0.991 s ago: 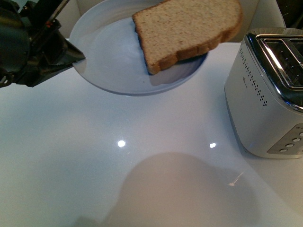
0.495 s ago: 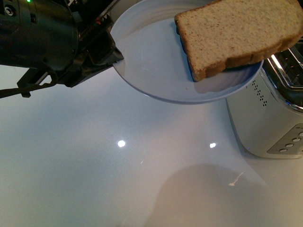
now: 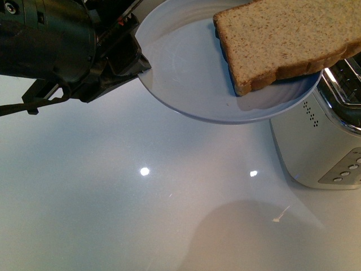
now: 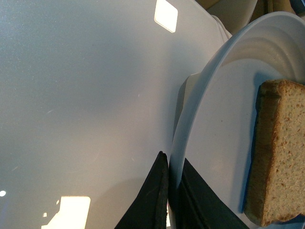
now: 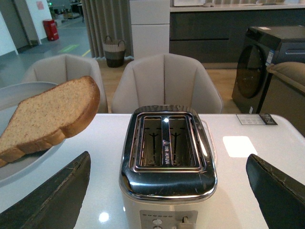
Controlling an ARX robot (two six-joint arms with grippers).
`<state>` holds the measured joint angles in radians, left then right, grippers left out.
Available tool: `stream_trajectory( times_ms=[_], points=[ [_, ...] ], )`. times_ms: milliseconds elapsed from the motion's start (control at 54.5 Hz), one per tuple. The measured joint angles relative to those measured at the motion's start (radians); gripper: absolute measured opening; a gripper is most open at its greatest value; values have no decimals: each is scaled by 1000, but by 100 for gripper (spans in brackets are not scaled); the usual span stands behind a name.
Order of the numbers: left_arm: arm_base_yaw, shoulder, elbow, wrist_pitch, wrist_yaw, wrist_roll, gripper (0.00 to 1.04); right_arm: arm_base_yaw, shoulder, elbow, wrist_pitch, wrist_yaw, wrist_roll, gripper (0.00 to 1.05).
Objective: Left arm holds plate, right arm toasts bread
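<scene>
Both plate (image 3: 186,73) and bread (image 3: 282,39) now hang nearer the toaster (image 3: 316,147), left pincer (image 3: 138,65) pinching the rim, right pincer (image 5: 167,157) spread, ready.

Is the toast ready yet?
Not yet. Done: the left gripper is shut on the rim of the plate, holding it up off the table with the bread on it, next to the toaster. In hand: the right gripper is open and empty, facing the toaster. Left: both slots look empty, so the bread must be picked up, dropped in and toasted.
</scene>
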<state>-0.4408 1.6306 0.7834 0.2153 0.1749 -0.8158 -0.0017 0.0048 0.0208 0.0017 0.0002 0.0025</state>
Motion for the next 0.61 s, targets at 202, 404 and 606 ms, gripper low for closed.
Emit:
stream_trajectory(
  times_ms=[202,404,606],
  points=[
    [0,0,0,0,0,0,3,0,0,0,0,0,0,96],
    [0,0,0,0,0,0,3,0,0,0,0,0,0,96],
    [0,0,0,0,0,0,3,0,0,0,0,0,0,96]
  ],
)
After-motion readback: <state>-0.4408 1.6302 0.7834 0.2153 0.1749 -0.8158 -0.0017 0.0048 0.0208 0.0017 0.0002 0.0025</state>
